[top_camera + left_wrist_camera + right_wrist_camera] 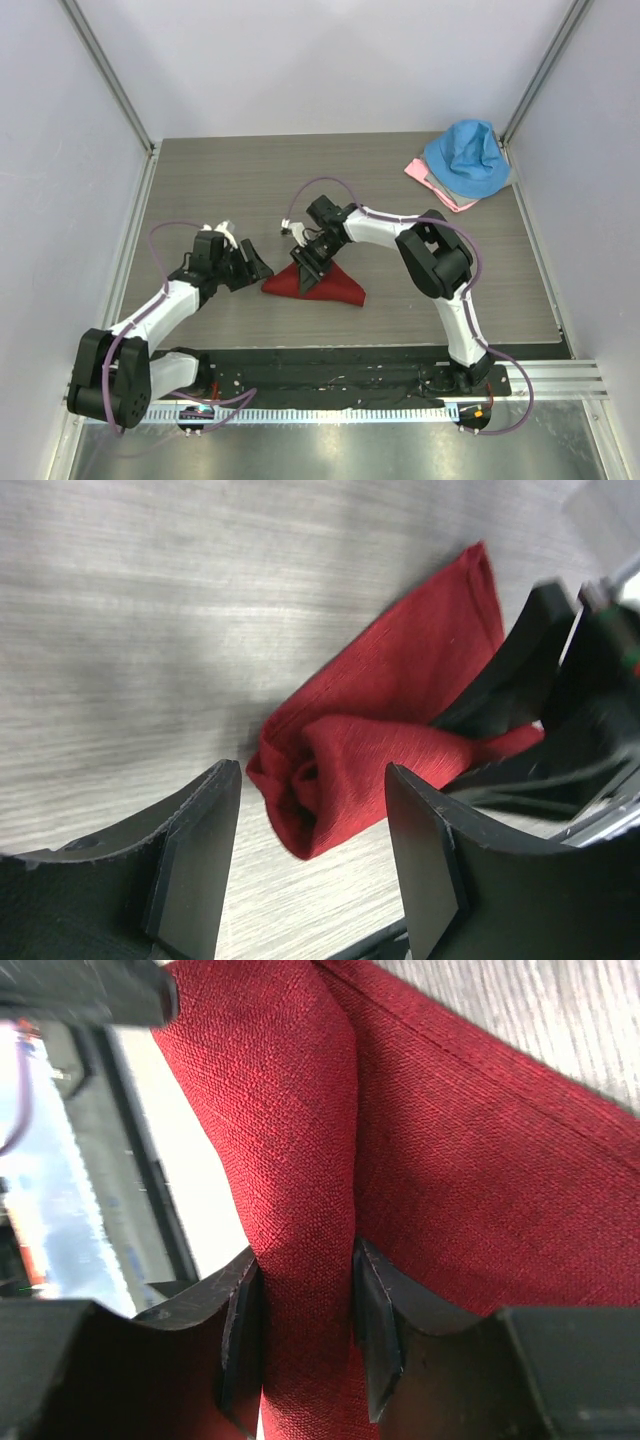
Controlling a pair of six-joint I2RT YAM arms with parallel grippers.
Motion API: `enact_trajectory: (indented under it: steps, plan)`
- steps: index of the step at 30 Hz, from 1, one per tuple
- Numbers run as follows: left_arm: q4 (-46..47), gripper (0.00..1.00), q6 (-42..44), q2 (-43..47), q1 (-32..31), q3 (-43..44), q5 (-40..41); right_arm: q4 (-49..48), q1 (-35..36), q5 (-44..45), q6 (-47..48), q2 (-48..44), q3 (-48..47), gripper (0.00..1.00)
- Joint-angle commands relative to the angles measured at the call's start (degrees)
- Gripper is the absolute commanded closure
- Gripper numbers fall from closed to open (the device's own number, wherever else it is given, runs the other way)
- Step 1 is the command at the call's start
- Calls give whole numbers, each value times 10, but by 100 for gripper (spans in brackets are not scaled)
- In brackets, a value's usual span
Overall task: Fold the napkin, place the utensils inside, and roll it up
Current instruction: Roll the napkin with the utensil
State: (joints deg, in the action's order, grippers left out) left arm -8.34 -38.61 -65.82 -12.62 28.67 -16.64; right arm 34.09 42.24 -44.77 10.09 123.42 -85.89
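One blue cloth (465, 150) atop pink cloth (418, 171), well apart from napkin (335, 287).

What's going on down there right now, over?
Left gripper jaws open, empty. Right gripper jaws clamped on part-rolled napkin. No fork in sight. Nothing blocking.

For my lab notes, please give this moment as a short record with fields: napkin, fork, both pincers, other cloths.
napkin: dark red, partly rolled, mid-table
fork: not visible in any view
right pincer: shut on the napkin's roll
left pincer: open, facing the roll's end, no contact seen
other cloths: blue cloth and pink cloth piled, far right corner
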Motion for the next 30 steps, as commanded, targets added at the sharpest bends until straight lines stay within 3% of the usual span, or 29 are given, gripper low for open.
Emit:
enact_trajectory:
  steps: [1,12,15,23,30]
  plan:
    - [38,38,-4,17,1,-19,-26,54,-4,-40,-17,52,-16,58]
    - [171,45,-34,-28,1,-60,-74,60,-15,-46,-35,92,-41,59]
    - [184,55,-43,-40,1,-67,-82,59,-18,-45,-38,96,-45,59]
    - [121,99,-36,-49,1,-54,-56,56,-22,-15,-52,65,-55,51]
    - [54,100,-16,-62,1,-22,-38,-14,-18,69,-77,-58,-12,43]
